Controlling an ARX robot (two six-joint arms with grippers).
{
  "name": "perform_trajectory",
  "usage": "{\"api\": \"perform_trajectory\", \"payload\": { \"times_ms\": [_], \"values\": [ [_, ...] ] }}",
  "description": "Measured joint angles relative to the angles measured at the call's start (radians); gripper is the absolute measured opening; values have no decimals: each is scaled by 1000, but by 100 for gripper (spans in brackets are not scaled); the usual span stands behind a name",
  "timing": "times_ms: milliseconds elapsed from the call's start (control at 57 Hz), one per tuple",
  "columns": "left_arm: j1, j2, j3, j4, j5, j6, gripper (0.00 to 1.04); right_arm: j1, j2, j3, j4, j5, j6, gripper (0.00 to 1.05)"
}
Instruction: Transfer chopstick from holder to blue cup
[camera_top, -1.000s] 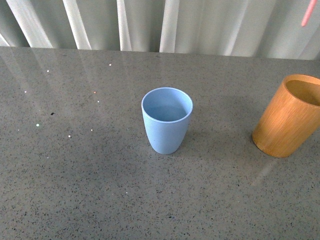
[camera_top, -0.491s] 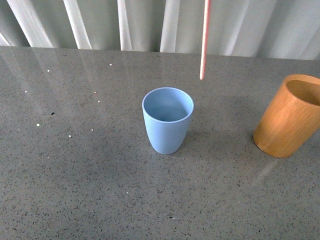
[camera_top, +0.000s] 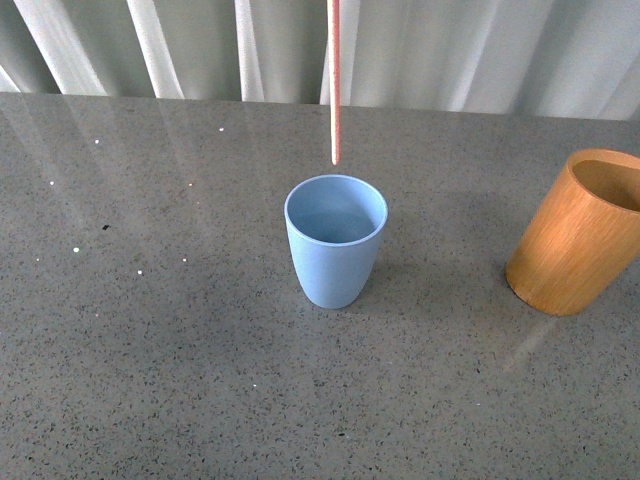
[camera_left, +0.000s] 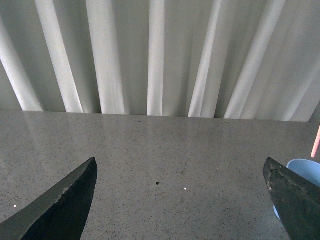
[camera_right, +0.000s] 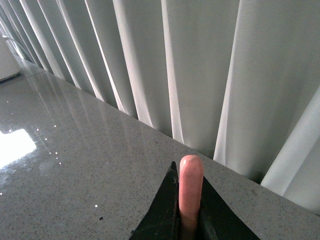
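Note:
The pale pink chopstick (camera_top: 334, 80) hangs upright from above the front view, its lower tip just above the far rim of the light blue cup (camera_top: 335, 240), which stands upright mid-table. The orange-brown holder (camera_top: 578, 232) stands at the right, looking empty. My right gripper (camera_right: 186, 210) is shut on the chopstick (camera_right: 190, 187), whose rounded end pokes out between the black fingers. My left gripper (camera_left: 182, 200) is open and empty over the table; the cup's rim (camera_left: 302, 167) and a bit of the chopstick (camera_left: 316, 141) show at its view's edge. Neither gripper shows in the front view.
The grey speckled table (camera_top: 150, 330) runs back to white curtains (camera_top: 480, 50).
The chopstick has moved left from above the holder, first to right of the cup, and now hangs over the cup's far rim. Cup and holder have not moved.

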Motion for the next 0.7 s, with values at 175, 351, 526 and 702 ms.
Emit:
{"api": "perform_trajectory", "payload": {
  "times_ms": [175,351,526,702],
  "values": [
    [0,0,0,0,0,0,98,12,26,0,18,10,0,2],
    [0,0,0,0,0,0,98,16,59,-1,45,22,8,2],
    [0,0,0,0,0,0,98,16,80,-10,64,23,16,2],
    [0,0,0,0,0,0,98,15,103,-12,79,24,20,2]
  ]
}}
